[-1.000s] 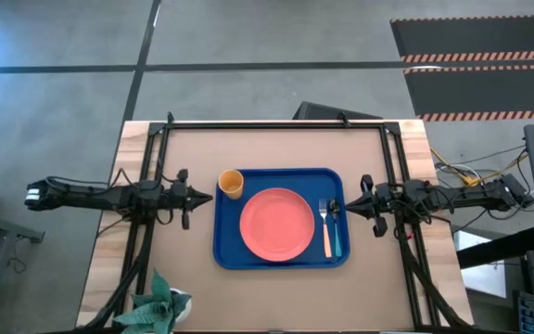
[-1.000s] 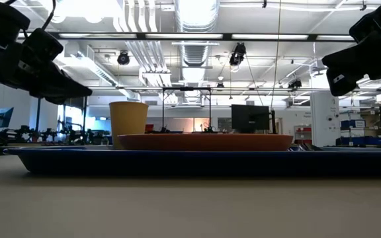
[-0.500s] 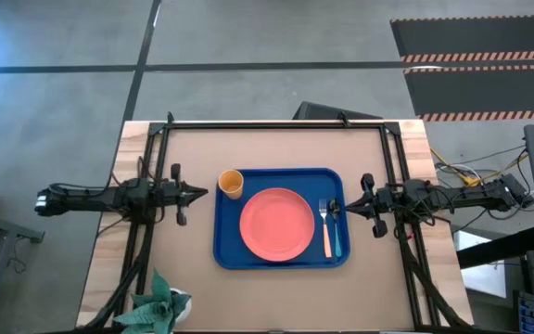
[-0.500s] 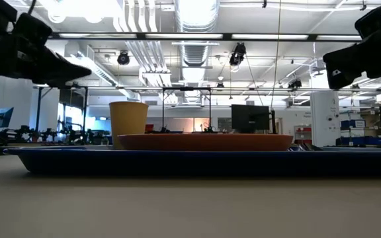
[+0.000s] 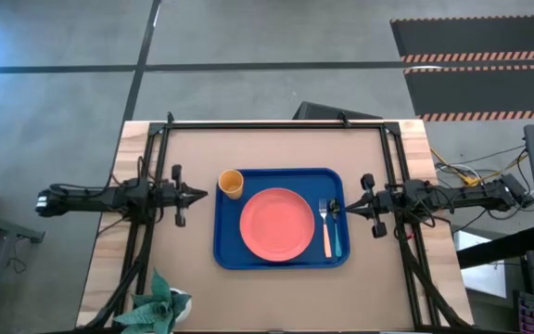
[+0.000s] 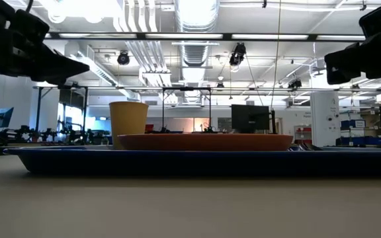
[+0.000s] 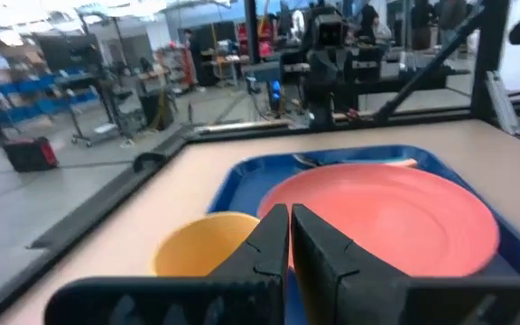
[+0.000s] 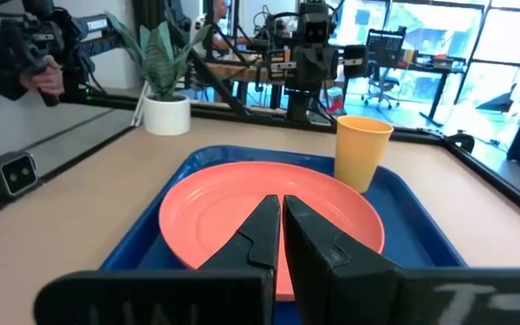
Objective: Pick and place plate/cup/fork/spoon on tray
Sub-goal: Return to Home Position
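Tray: the blue tray [image 5: 225,252] lies flat on the counter [image 5: 276,148], about midway between the two arms.
Plate: the pink plate [image 5: 277,224] sits flat in the middle of the tray.
Cup: the yellow cup [image 5: 232,183] stands upright in the tray's upper-left corner as the high view shows it, close by the plate's rim (whether the two touch cannot be told).
Fork: the fork [image 5: 324,227] lies on the tray just right of the plate, with its tines toward the top of the high view and its peach handle toward the bottom.
Spoon: the spoon [image 5: 336,234] lies parallel to the fork on its right, between the fork and the tray's right rim.
Left end effector: the left end effector [image 5: 202,194] hangs above the counter just left of the tray, level with the cup. Its fingers [image 7: 269,244] are pressed together and hold nothing.
Right end effector: the right end effector [image 5: 339,206] hangs at the tray's right rim, near the spoon's bowl. Its fingers [image 8: 264,226] are closed and empty.
Plant: a potted plant [image 5: 160,301] stands at the counter's lower-left corner in the high view, well apart from the tray.
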`<action>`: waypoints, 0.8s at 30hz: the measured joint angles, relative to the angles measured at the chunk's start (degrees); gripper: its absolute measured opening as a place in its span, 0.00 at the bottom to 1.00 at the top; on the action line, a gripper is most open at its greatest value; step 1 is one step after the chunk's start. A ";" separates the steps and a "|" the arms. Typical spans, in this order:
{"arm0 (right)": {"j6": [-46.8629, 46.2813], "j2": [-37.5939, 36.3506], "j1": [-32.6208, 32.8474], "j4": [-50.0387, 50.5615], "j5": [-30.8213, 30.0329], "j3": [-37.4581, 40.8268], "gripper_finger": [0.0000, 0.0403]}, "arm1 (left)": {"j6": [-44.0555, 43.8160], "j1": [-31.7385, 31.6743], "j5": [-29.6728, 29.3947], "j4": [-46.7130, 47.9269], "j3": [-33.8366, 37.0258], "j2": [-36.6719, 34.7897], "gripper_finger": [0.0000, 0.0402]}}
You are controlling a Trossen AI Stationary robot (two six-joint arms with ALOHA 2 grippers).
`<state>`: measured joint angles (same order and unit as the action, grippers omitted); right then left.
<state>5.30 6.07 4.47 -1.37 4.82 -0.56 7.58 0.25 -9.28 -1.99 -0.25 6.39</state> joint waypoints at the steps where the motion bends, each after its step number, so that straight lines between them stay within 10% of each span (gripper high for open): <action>1: 0.43 0.00 0.01 0.00 -0.02 0.00 0.02 | -0.63 0.00 0.68 0.11 0.00 0.50 0.00; 24: -7.41 0.07 0.00 -0.10 0.08 0.02 0.02 | -2.72 -0.01 5.97 0.31 0.00 0.26 0.00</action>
<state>-2.11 6.13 4.47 -1.47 4.91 -0.54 4.86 0.24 -3.31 -1.68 -0.25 6.64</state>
